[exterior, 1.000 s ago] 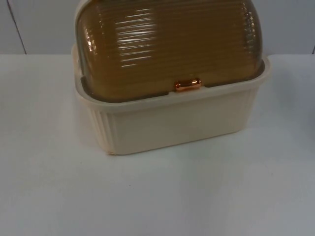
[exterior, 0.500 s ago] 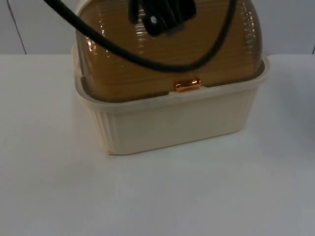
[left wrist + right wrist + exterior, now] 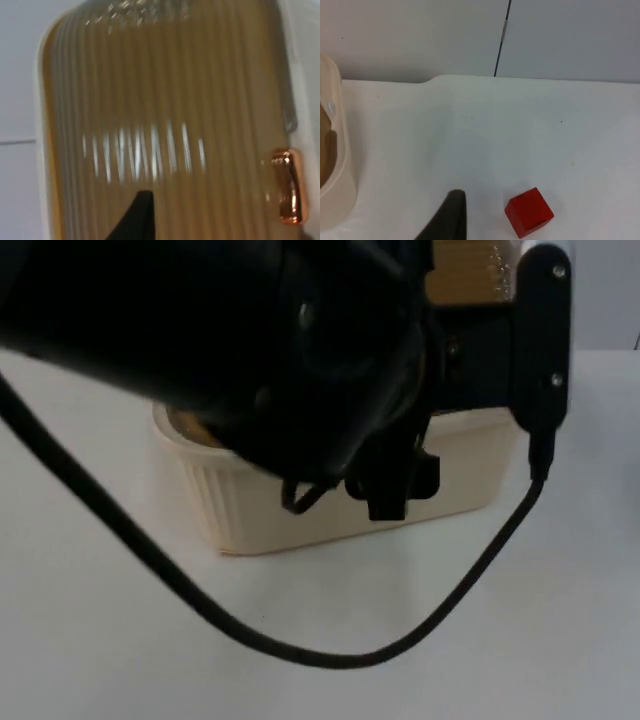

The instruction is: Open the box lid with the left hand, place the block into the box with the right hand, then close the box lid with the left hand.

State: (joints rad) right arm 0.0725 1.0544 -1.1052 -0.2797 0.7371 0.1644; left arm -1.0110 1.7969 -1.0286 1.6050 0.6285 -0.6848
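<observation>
Here, red block (image 3: pixel 529 211) lies just beside right tool (image 3: pixel 451 215).

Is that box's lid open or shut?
Shut: in the left wrist view the ribbed amber lid covers the box, its copper handle beside the rim.

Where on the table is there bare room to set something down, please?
The white table is bare in front of the cream box, under a hanging cable. More bare table lies between the box and the red block. Above the box the left arm crowds the amber lid.
</observation>
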